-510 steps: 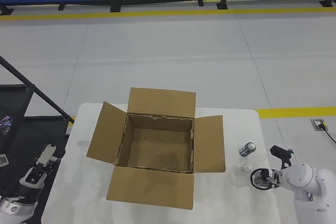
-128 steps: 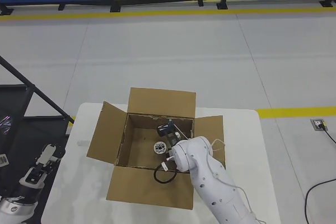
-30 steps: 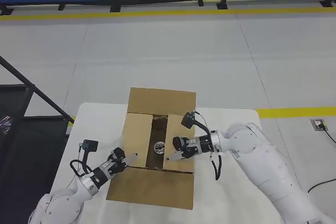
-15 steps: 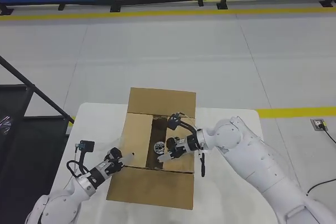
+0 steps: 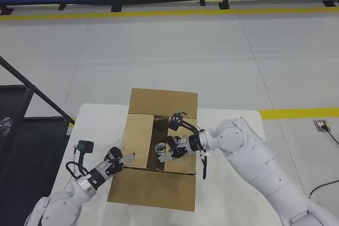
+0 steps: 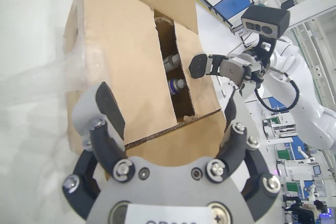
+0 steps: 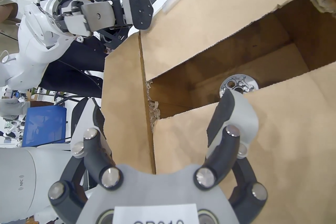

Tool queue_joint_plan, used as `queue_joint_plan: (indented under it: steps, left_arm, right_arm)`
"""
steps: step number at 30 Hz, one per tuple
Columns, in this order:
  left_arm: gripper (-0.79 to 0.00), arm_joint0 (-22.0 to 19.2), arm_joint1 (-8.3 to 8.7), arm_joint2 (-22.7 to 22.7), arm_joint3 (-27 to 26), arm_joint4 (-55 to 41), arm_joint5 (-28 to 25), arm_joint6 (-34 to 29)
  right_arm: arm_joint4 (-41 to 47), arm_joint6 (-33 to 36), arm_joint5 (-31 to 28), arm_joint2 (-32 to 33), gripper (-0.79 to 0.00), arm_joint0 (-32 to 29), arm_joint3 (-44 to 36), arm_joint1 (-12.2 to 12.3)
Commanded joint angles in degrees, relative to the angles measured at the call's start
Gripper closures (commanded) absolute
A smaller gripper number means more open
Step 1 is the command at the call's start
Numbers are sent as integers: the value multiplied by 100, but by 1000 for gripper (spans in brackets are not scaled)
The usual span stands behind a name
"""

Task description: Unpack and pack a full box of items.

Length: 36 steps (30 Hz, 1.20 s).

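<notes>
Left flap (image 5: 138, 138) and right flap (image 6: 202, 96) of the box (image 5: 158, 186) now folded down flat, not spread wide as seventeen seconds back. Thin dark gap left between them, in the middle of the frame. Can (image 5: 160, 148) down in that gap, inside the box, no longer out on the desk (image 5: 96, 121). Looks like packing done and closing under way. Left gripper (image 5: 122, 156) at the lower left of the box, spread wide, holding nothing. Right gripper (image 5: 169, 150) just right of the gap, spread wide too, empty, one pad on the right flap. Most of the inside hidden under the flaps; only the can and part of a bottle (image 6: 171, 61) peeking out. Left gripper touching its flap or not: hard to tell.
</notes>
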Motion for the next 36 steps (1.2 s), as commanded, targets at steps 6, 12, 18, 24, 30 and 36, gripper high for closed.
queue_joint_plan:
  steps: [6,12,18,24,30,36]
  left_arm:
    - [-785,435,76,-937,-576,-760,-133,-114]
    - [-785,907,194,-1990,-415,-1174,-652,-914]
    - [-785,1151,310,-2173,66,-1161,-1355,-1974]
    - [-785,779,448,-1927,821,-1677,-1230,-3210]
    - [-785,452,529,-1357,1148,-1581,-1439,-3916]
    - [-785,410,637,-869,1008,-1903,-1368,-4206]
  right_arm:
    - [-351,-175,563,274,-785,-102,-356,115]
    - [-351,-175,563,274,-785,-102,-356,115]
    - [-368,-589,698,393,-785,-238,-406,133]
    - [-322,-2013,-154,1067,-785,-858,-554,287]
    - [-188,-2161,187,1246,-785,-1026,-462,327]
    - [-188,-2161,187,1246,-785,-1026,-462,327]
